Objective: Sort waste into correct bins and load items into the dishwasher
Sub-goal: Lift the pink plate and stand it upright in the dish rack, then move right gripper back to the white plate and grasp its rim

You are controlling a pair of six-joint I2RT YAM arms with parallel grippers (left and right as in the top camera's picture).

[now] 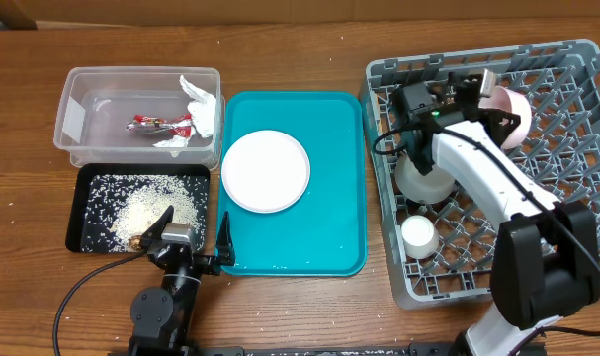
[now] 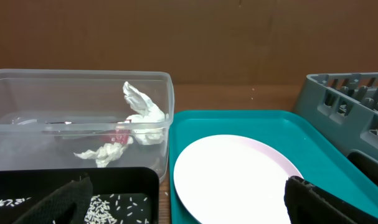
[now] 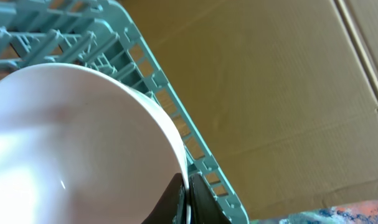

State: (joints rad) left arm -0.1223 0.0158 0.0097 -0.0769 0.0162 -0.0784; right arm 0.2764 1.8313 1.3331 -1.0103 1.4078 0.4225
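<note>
My right gripper (image 1: 489, 99) (image 3: 187, 200) is shut on the rim of the smaller pink dish (image 1: 512, 119) (image 3: 70, 143), holding it on edge over the far side of the grey dish rack (image 1: 576, 79) (image 3: 207, 168). A white bowl (image 1: 423, 180) and a small white cup (image 1: 418, 233) sit in the rack. The pale pink plate (image 1: 266, 170) (image 2: 232, 180) lies on the teal tray (image 1: 329, 237). My left gripper (image 1: 193, 233) (image 2: 192, 208) is open and empty, held well above the table at the front between the black tray (image 1: 77, 213) and the teal tray. No chopsticks are in view.
The clear tub (image 1: 77, 99) (image 2: 83, 81) holds the white napkin (image 1: 201, 109) (image 2: 145, 115) and the red wrapper (image 1: 156, 125) (image 2: 121, 134). Rice scraps (image 1: 151, 203) (image 2: 108, 202) lie in the black tray. The rack's corner (image 2: 344, 93) shows at the right of the left wrist view.
</note>
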